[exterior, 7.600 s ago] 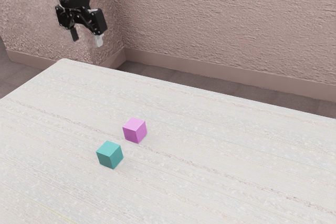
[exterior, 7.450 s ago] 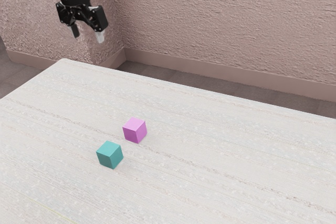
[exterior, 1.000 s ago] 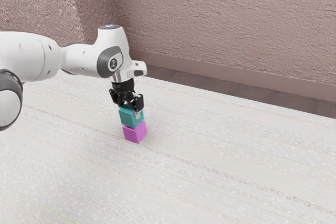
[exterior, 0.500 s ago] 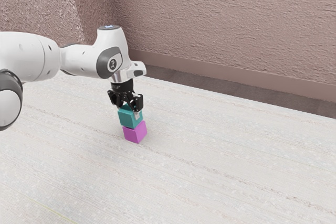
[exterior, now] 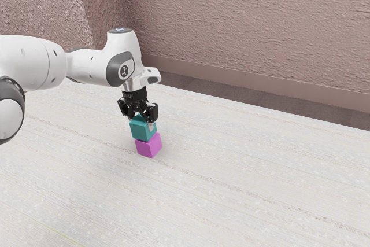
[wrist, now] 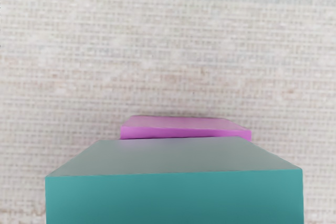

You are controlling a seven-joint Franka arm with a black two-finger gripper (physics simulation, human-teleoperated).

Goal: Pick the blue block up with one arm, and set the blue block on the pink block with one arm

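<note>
The teal-blue cube (exterior: 144,129) sits on the pink cube (exterior: 148,147), edges offset. The black gripper (exterior: 141,118) straddles its top, jaws closed on it. The pale wooden table (exterior: 260,172) lies open from 3 to 6 o'clock.

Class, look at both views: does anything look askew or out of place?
Only slightly: the blue block rests on the pink block, but their edges do not line up. Nothing is toppled or damaged.

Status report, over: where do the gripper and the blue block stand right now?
Gripper closed around the blue block. It sits stacked on the pink block. Nothing else near the stack.
</note>
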